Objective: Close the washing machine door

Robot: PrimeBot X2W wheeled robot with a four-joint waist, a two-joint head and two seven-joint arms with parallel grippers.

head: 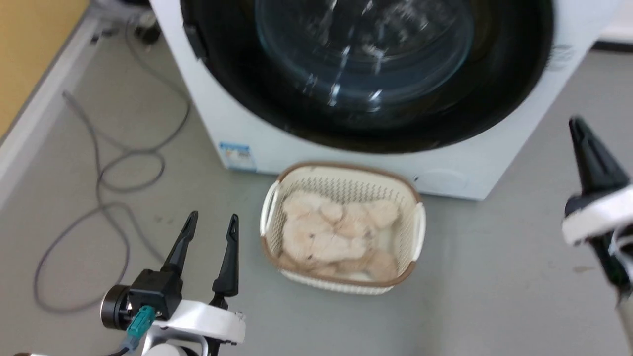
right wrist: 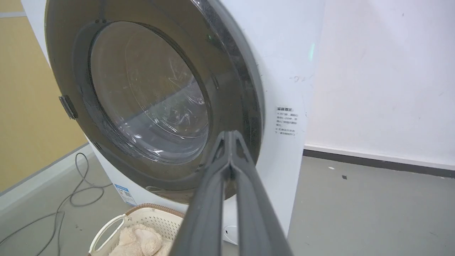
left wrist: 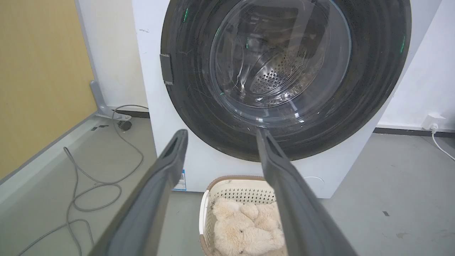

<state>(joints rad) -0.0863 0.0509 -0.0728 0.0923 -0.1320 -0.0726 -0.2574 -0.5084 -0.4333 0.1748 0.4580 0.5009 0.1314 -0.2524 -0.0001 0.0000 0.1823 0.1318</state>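
- Washing machine door: you see it lying flat against the front of the white washing machine, its black ring set into the round opening. Whether the catch has engaged cannot be told.
- On the left wrist view a small grey tab sits on the left edge of the door's ring, and the perforated steel drum shows through the bulging glass.
- Your left end effector is low on the left of the head view, above the grey floor. Its two dark fingers are spread wide and nothing is between them. It is well apart from the door.
- Your right end effector is at the right edge of the head view. Its fingers are pressed tight together, tips meeting, with nothing gripped. On its wrist view the tips point at the lower right part of the door's ring; whether they touch it cannot be told.
- A cream perforated basket with a brown rim stands on the floor just in front of the machine, below the door, holding a beige plush toy.
- A blue label is low on the machine's front, left of the basket.
- A grey cable loops over the floor to the left.
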